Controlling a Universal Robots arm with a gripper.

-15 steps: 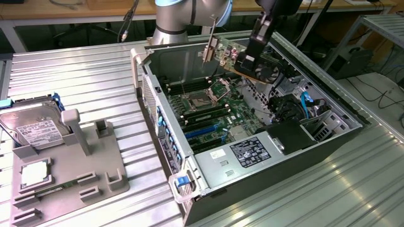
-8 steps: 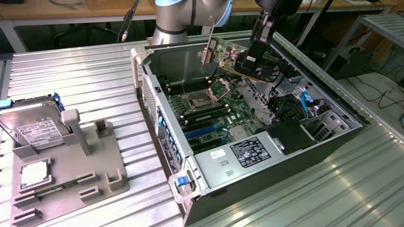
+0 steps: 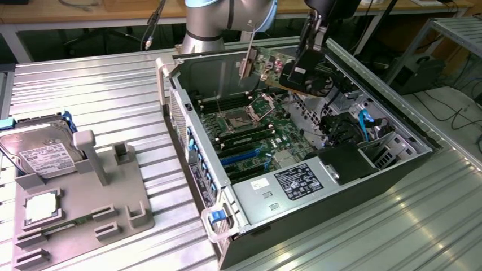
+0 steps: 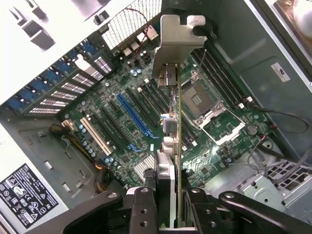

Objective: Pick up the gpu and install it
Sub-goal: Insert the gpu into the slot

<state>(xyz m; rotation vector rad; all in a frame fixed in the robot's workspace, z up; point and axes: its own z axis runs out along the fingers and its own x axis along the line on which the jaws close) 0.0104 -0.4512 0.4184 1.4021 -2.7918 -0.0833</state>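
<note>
- While the gripper [image 4: 168, 204] is clamping the gpu [image 4: 171, 129] edge-on between part-closed fingers [image 4: 141, 209], the card is hanging above the open computer case [image 3: 376, 186] — not yet seated.
- Its silver bracket [image 4: 178, 34] is pointing toward the case's rear panel, likely so the connector edge is facing the motherboard [image 4: 122, 146] and its slots.

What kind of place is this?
Probably a robotics lab or workshop: a robot arm holds a gpu over an open computer case on a ribbed metal table, with wooden workbenches behind.
</note>
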